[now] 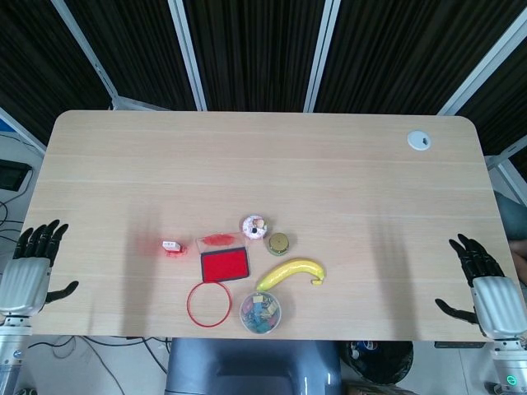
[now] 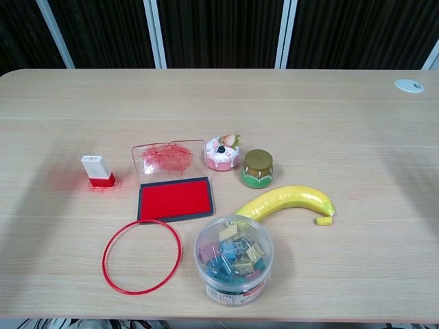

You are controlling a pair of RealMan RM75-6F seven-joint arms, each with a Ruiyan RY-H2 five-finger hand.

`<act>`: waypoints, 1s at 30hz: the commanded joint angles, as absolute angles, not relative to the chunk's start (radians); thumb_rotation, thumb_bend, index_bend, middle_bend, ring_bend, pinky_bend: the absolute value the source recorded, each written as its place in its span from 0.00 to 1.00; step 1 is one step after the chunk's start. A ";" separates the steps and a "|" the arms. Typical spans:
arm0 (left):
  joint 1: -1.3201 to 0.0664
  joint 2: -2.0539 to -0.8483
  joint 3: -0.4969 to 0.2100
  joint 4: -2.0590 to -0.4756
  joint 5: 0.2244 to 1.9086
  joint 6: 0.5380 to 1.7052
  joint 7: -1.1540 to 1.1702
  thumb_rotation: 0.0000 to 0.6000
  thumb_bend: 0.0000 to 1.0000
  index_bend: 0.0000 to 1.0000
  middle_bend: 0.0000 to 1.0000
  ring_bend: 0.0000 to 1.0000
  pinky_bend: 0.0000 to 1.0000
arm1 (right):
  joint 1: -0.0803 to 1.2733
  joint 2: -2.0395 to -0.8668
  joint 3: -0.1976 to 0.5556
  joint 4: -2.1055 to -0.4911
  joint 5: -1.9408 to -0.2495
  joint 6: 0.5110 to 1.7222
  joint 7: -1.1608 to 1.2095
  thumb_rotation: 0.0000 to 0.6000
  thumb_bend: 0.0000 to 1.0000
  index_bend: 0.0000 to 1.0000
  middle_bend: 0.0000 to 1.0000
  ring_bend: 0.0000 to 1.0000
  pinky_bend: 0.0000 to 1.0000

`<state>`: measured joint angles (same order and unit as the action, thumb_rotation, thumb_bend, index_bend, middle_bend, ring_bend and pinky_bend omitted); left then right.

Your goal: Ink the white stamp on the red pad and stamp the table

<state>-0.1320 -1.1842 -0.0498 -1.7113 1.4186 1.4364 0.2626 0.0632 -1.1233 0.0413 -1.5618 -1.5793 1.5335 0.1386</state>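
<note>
both hands are held level above the near part of the bench [image 1: 346, 148], fingers spread and holding nothing: the left hand [image 1: 31, 269] over the near left corner, the right hand [image 1: 484, 289] over the near right corner. the chest view shows neither.

one stamp [image 2: 98, 171], white with a red base, stands upright on the bench, on a smear of red ink, left of centre. it is well apart from both hands, nearer the left one, touched by neither. just to its right lies one pad [image 2: 175, 199], its red face exposed and its clear lid [image 2: 164, 159] tipped up at the back, smudged with red. stamp and pad are near but not touching.

others, one of each: a red ring [image 2: 142, 256] flat in front of the pad; a clear tub [image 2: 234, 258] of coloured clips right of the ring; a banana [image 2: 287, 201] right of the pad; a small cake toy [image 2: 223, 151] and a small green jar [image 2: 257, 168] side by side behind the banana; a grey grommet [image 2: 409, 85] at the far right corner.
</note>
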 commanded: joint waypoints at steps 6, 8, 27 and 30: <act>-0.147 -1.192 -0.058 -1.712 1.411 1.421 0.287 1.00 0.09 0.00 0.00 0.00 0.00 | 0.066 -1.125 0.049 -1.564 -1.561 1.523 0.143 1.00 0.08 0.00 0.00 0.00 0.17; -0.154 -1.193 -0.061 -1.714 1.408 1.412 0.298 1.00 0.09 0.00 0.00 0.00 0.00 | 0.066 -1.124 0.049 -1.566 -1.559 1.521 0.145 1.00 0.08 0.00 0.00 0.00 0.17; -0.391 -1.349 -0.167 -1.727 1.203 1.161 0.594 1.00 0.10 0.00 0.00 0.00 0.10 | 0.071 -1.111 0.048 -1.582 -1.538 1.491 0.200 1.00 0.09 0.00 0.00 0.00 0.17; -0.426 -1.391 -0.170 -1.701 1.155 1.125 0.641 1.00 0.12 0.00 0.01 0.02 0.12 | 0.072 -1.108 0.049 -1.584 -1.535 1.487 0.208 1.00 0.09 0.00 0.00 0.00 0.17</act>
